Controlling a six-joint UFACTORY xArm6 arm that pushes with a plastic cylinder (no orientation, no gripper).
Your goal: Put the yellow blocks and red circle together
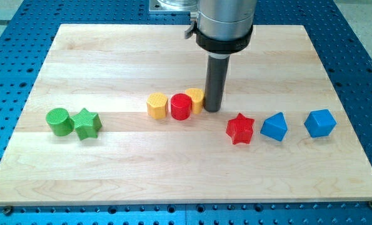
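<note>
A red circle block (180, 106) stands near the board's middle. A yellow block (156, 105) stands just off its left side. A second yellow block (195, 99) sits against its right side, partly behind it, its shape hard to make out. My tip (212, 110) rests on the board right against that second yellow block's right side. The three blocks form one close row.
A red star (240, 129) lies to the lower right of my tip, with two blue blocks (274, 127) (319, 123) further right. A green circle (59, 121) and green star (87, 124) sit at the view's left. The wooden board's near edge (186, 199) borders a blue perforated table.
</note>
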